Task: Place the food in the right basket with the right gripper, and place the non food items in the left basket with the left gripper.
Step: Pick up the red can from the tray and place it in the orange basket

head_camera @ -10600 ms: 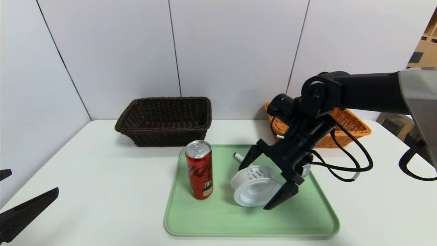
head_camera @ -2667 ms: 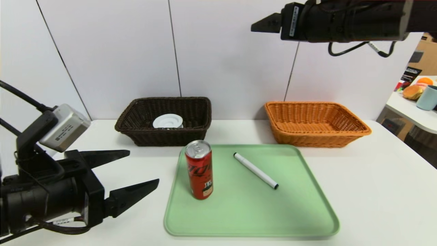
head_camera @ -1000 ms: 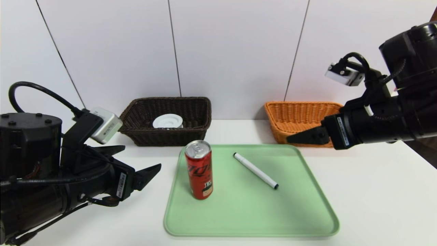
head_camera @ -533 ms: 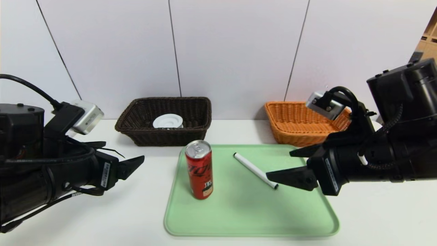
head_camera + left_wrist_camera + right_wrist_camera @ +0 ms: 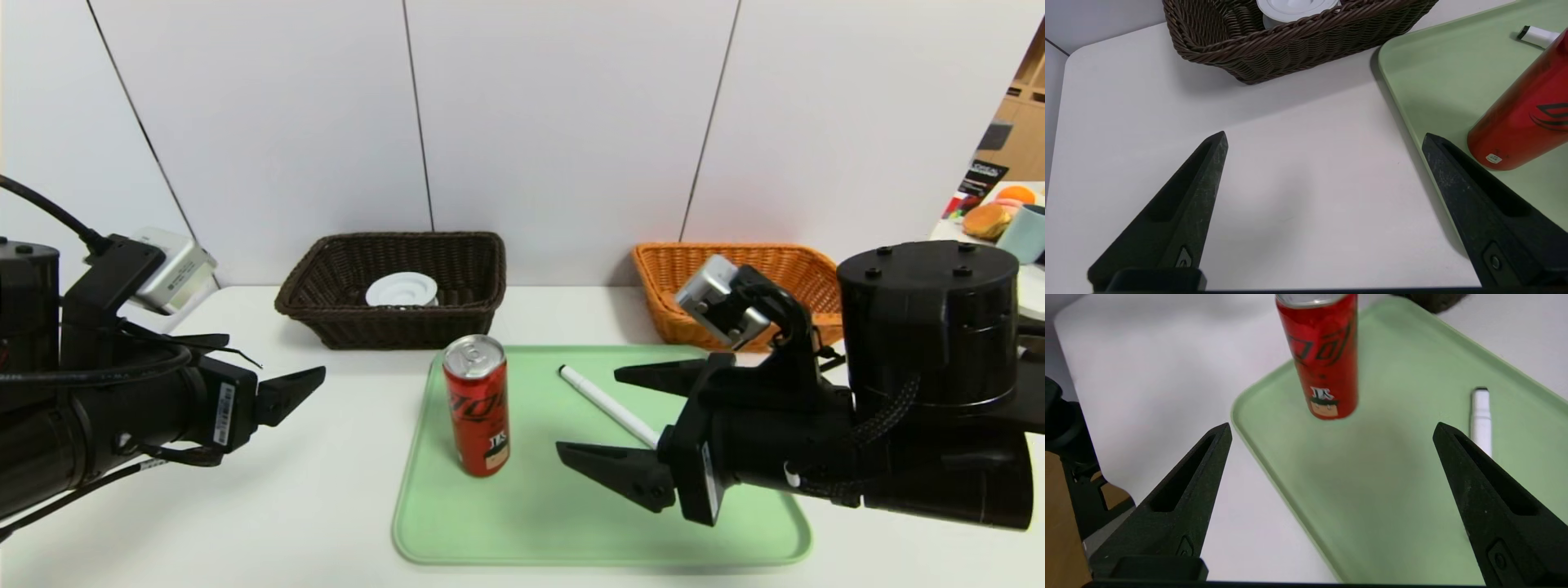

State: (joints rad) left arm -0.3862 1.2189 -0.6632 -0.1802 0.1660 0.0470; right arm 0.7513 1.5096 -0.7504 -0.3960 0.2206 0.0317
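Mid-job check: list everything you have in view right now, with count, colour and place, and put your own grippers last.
drink can: 1, red with silver top, upright on the tray's left part
marker: 1, white with black tip, lying on the tray; its near end is hidden behind the right gripper
strainer disc: 1, white, inside the dark brown basket
tray: 1, light green, centre of the table
dark brown basket: 1, back left of the table
orange basket: 1, back right; what shows of it is empty
table: 1, white
left gripper: 1, black, open, empty, left of the tray over the table
right gripper: 1, black, open, empty, over the tray, pointing at the can
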